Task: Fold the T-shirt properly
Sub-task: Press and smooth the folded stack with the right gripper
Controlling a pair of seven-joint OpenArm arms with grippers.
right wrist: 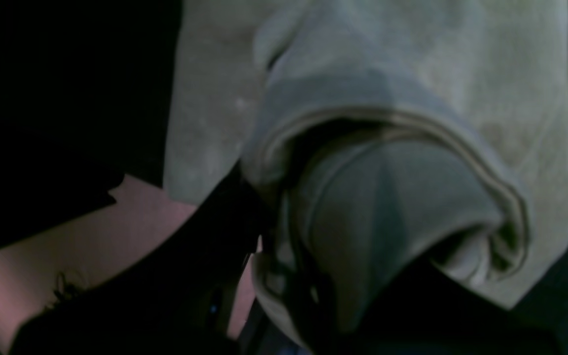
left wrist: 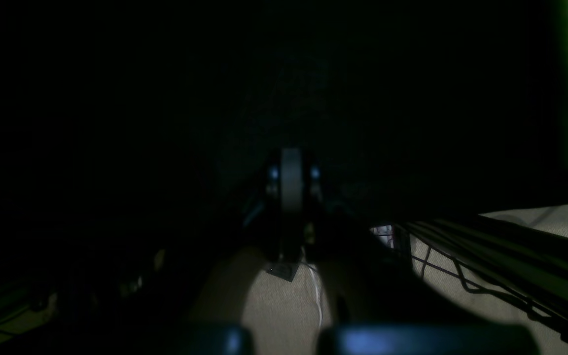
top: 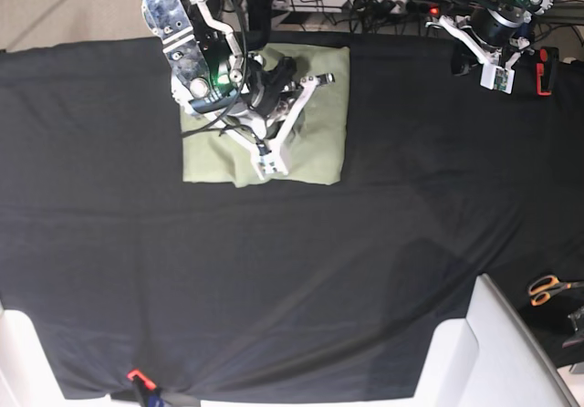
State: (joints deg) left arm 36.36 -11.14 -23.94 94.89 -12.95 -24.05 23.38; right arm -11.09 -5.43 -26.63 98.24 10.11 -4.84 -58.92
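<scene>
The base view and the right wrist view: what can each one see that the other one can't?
Only the base view shows the whole folded pale sage-green cotton T-shirt as a rectangle on the black table cloth, the far-off left hand, and orange-handled scissors. Only the right wrist view shows a close-up of the shirt's curled stitched hem. Both show the green shirt and the dark cloth.
</scene>
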